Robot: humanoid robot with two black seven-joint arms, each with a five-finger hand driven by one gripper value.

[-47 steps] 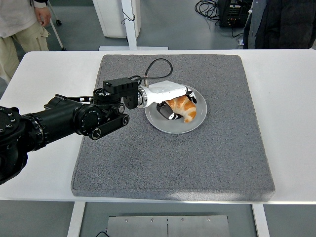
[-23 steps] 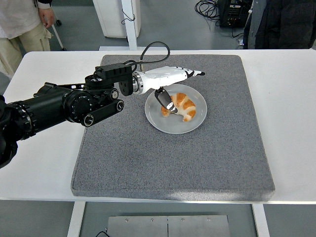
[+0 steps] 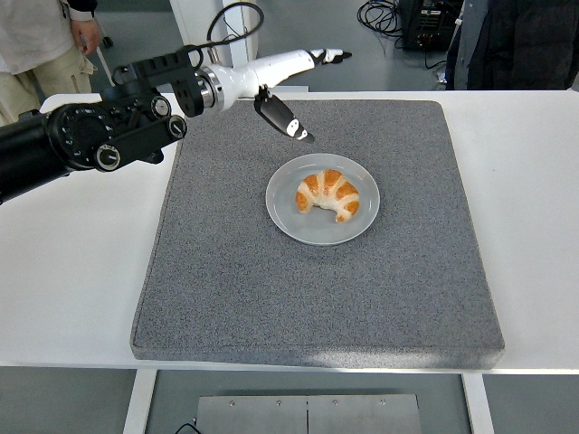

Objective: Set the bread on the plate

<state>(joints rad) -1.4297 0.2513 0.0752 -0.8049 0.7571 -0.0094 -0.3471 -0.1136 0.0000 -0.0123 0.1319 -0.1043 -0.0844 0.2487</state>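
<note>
While the golden crescent-shaped croissant (image 3: pixel 328 195) lies on the round grey plate (image 3: pixel 282 213) mid-mat, I see my white left hand (image 3: pixel 282 80) raised over the grey foam mat's (image 3: pixel 317 289) far-left part, fingers spread wide, holding nothing.

We see a mat (image 3: pixel 271 289) lying on the tabletop (image 3: pixel 72 271), and a plate (image 3: pixel 288 219) sitting on the mat midway across, toward the far side. The bread (image 3: pixel 327 195) lies on the plate. The left robot hand (image 3: pixel 280 77) hangs above the mat's far left part, apart from the plate.
</note>
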